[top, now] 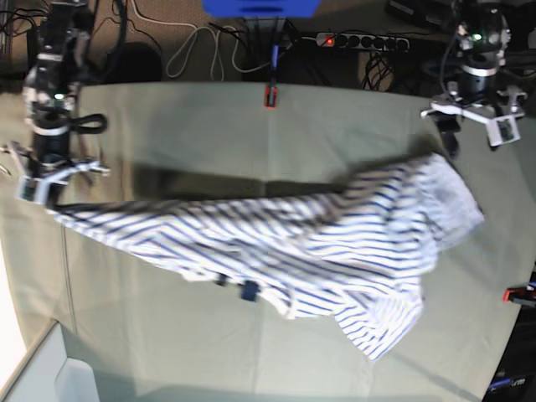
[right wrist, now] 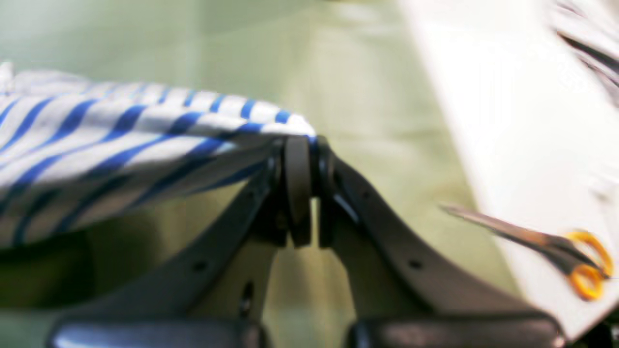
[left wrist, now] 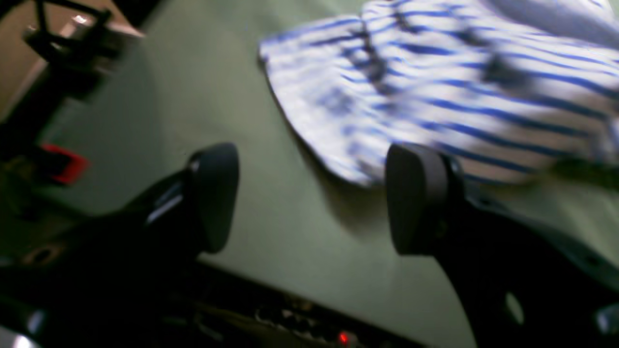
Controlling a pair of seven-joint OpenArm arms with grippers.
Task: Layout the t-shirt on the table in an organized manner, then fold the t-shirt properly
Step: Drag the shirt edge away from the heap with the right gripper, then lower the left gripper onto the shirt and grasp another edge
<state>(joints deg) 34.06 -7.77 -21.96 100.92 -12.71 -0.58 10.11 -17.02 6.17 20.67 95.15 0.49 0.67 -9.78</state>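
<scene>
The right gripper [right wrist: 303,145] is seen with its jaws pressed together on a pinched edge of the t-shirt [right wrist: 121,140], which is stretched away from it and lifted off the table [right wrist: 348,96]. Scissors [right wrist: 556,246] with orange handles lie to one side of this gripper on a white surface. The left gripper [left wrist: 309,198] is held wide and empty above bare table, the t-shirt's crumpled end lying just beyond its 2 fingertips [left wrist: 215,193]. A red clamp [left wrist: 65,164] is visible at the table edge.
</scene>
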